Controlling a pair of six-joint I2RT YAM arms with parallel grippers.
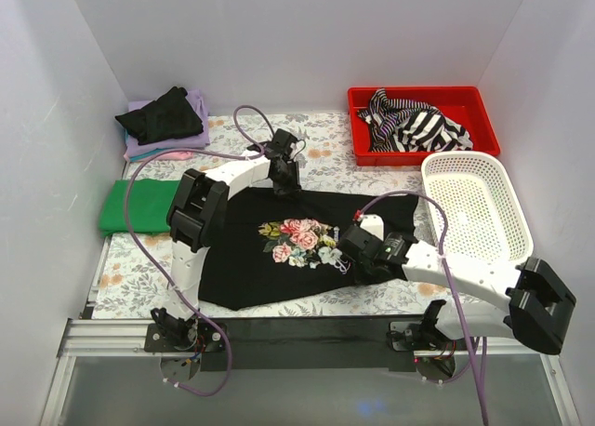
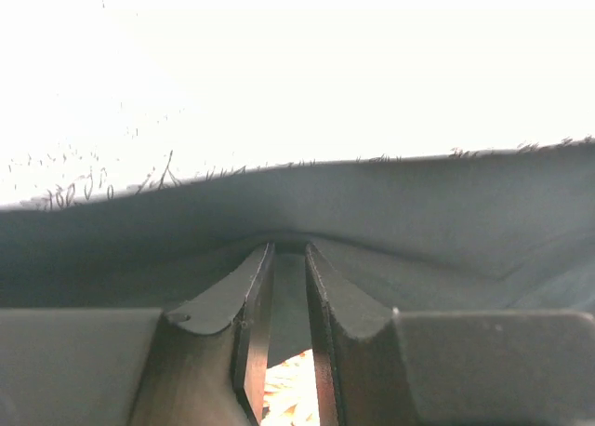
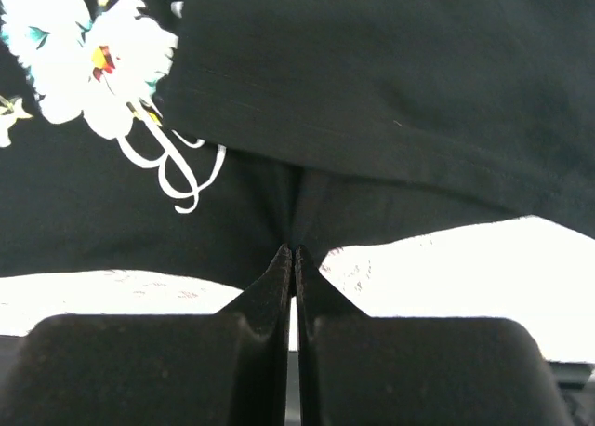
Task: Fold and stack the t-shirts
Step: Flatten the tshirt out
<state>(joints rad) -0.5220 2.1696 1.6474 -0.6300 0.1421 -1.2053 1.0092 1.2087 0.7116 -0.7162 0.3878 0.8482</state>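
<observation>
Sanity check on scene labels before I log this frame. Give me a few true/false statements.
1. Left fingers and right fingers both pinch the floral shirt. True.
2. The striped shirt lies in the white basket. False: it is in the red bin, and nothing shows in the basket.
3. A folded green shirt lies left of the floral shirt. True.
4. The lilac shirt tops the far-left stack. False: a black shirt lies on it.
</observation>
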